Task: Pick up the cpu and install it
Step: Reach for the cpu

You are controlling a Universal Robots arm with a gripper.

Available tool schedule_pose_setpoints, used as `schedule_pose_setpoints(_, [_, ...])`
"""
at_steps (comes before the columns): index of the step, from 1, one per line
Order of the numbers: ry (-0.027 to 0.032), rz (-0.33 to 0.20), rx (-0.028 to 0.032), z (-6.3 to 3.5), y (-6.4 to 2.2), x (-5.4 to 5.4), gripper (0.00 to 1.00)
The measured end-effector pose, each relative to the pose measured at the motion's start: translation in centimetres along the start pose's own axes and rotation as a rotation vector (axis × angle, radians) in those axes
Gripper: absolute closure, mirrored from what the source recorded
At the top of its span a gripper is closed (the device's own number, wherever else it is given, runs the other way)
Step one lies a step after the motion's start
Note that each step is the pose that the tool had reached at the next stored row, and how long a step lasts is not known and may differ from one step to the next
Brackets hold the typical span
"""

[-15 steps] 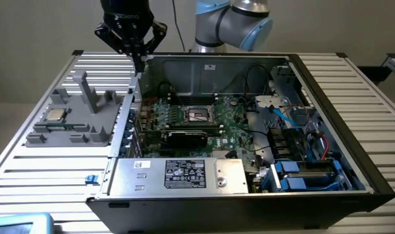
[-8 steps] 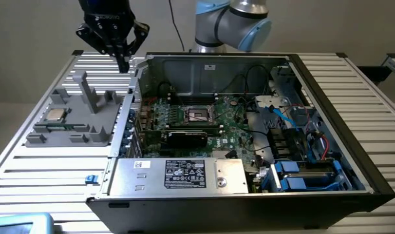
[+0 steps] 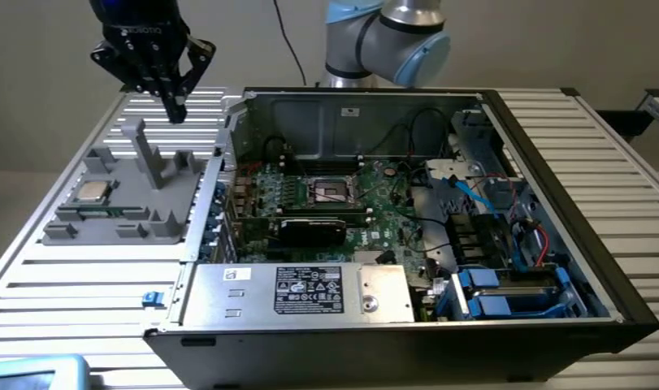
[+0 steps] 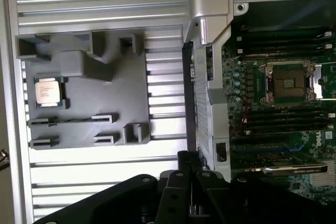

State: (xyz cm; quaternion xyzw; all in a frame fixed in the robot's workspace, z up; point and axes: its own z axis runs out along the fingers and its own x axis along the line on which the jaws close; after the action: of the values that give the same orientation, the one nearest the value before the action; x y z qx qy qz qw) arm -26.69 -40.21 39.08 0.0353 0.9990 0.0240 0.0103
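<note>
Nearest us in the exterior view sits the power supply box (image 3: pixel 296 288) at the front of the open computer case (image 3: pixel 416 349). Behind it is the motherboard (image 3: pixel 389 211) with a black card (image 3: pixel 313 230), and then the socket (image 3: pixel 332 189), whose middle looks empty. On the exterior view's left of the case, a grey tray (image 3: pixel 134 223) lies on the slatted counter (image 3: pixel 80 284). The cpu (image 3: pixel 93 192) lies flat in a pocket midway along the tray's left edge, untouched.

The gripper (image 3: pixel 177 110) hangs high near the tray's right edge, well apart from the cpu. Its fingers are pressed together with nothing between them.

We judge the work to be at the approach, with the pick not yet begun. A grasp calls for the fingers to part and come down square over the chip's edges. The tray's tall post (image 3: pixel 145 154) stands between the gripper and the cpu. The case's side wall (image 3: pixel 213 193) rises between the tray and the socket. Both want clearance. Cables (image 3: pixel 416 122) loop along the case's far wall.
</note>
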Motion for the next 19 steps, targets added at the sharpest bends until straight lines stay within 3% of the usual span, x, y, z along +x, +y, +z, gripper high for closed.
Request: schedule_pose_setpoints(19, [0.0000,0.000,0.0000,0.57,-0.68,8.7,0.88])
